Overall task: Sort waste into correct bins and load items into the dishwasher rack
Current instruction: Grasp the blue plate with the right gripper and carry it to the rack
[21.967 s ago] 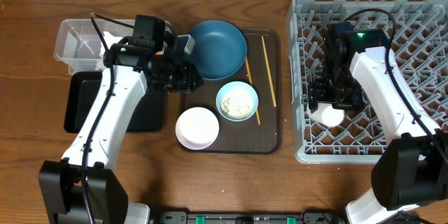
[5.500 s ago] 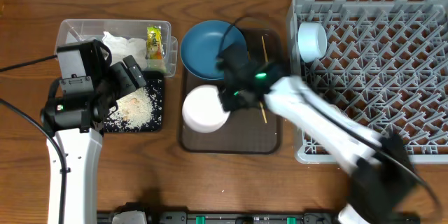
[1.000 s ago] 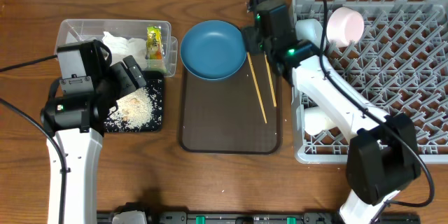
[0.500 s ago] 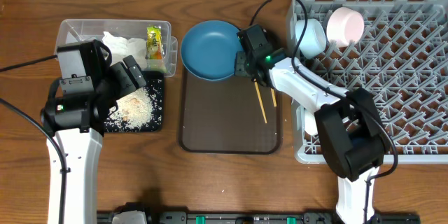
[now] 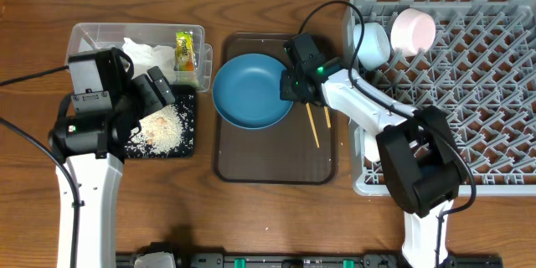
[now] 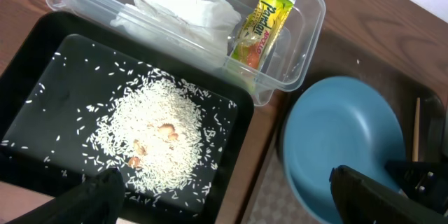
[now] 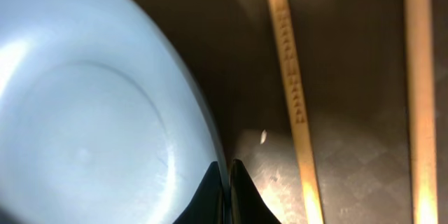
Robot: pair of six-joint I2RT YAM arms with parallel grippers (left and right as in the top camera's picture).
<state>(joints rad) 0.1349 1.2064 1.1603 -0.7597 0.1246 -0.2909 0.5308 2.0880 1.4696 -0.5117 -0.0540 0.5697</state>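
The large dark blue bowl [image 5: 251, 92] sits on the brown serving tray [image 5: 268, 155]. My right gripper [image 5: 291, 86] is shut on its right rim, and the right wrist view shows the thin rim pinched between the jaws of the right gripper [image 7: 225, 182]. Two wooden chopsticks [image 5: 311, 124] lie just right of the bowl [image 7: 91, 112]. My left gripper [image 6: 224, 203] hangs open and empty over the black tray [image 5: 186, 146], which holds rice crumbs [image 6: 154, 133]. The clear tub [image 5: 84, 38] holds the white napkin [image 6: 182, 7] and the snack wrapper [image 6: 259, 28].
The grey dishwasher rack [image 5: 469, 100] fills the right side. A light blue bowl [image 5: 373, 43] and a pale bowl [image 5: 413, 29] stand in its back left corner. My right arm reaches from the rack across to the serving tray.
The right gripper has shut on the blue bowl's rim. The bowl has slid from the tray's back edge toward the tray's middle. The left arm has risen, moved left and opened its gripper.
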